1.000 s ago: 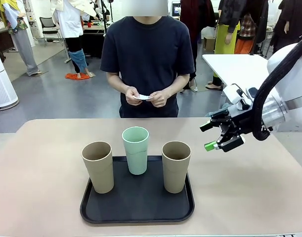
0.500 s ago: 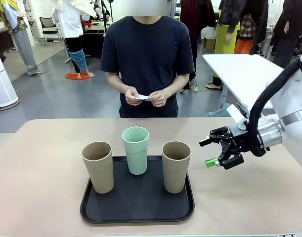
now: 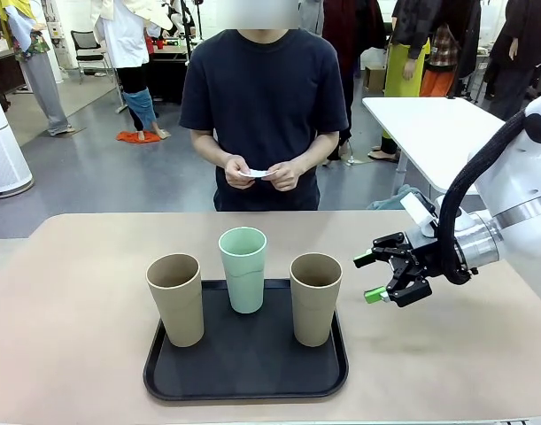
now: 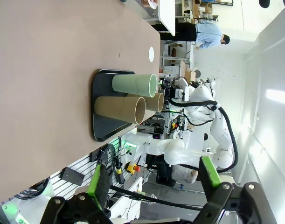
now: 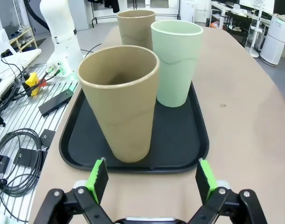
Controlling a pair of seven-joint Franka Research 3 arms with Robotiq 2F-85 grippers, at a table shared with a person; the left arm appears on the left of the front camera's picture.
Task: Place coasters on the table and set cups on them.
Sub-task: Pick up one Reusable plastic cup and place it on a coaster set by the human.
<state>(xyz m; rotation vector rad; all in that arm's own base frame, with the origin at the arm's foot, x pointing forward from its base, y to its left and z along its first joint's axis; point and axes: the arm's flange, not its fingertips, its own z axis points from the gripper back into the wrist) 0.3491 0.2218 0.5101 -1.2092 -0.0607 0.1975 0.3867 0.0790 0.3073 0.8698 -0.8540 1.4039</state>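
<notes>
step: grasp right tan cup on tray | right jaws: apart, empty, near it | left jaws: apart, empty | tip: straddle cup mid-height, squeeze gently, lift straight

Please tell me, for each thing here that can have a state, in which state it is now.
Left tan cup: upright, on the black tray.
Mint green cup: upright, on the tray.
Right tan cup: upright, on the tray, empty.
Coasters: held in the person's hands, not yet laid down.
Right claw: open, empty, beside the right tan cup.
Left claw: open, empty.
</notes>
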